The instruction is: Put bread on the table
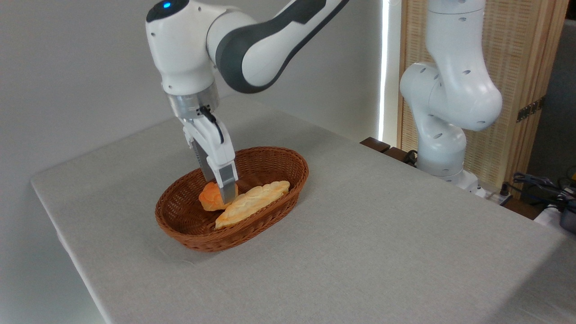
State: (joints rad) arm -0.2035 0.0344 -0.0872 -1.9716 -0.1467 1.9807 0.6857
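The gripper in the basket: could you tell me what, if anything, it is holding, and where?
Cannot be told: the gripper is down at the bread's right side, hiding the contact.

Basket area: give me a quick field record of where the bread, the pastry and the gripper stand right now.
bread: small orange-brown bun, inside the wicker basket, not on the table
pastry: long pale golden piece, in the basket, right of the bun and touching it
gripper: lowered into the basket, at the bun's right side
grip state: cannot tell, near finger hides the contact
task stage: bun not yet lifted out
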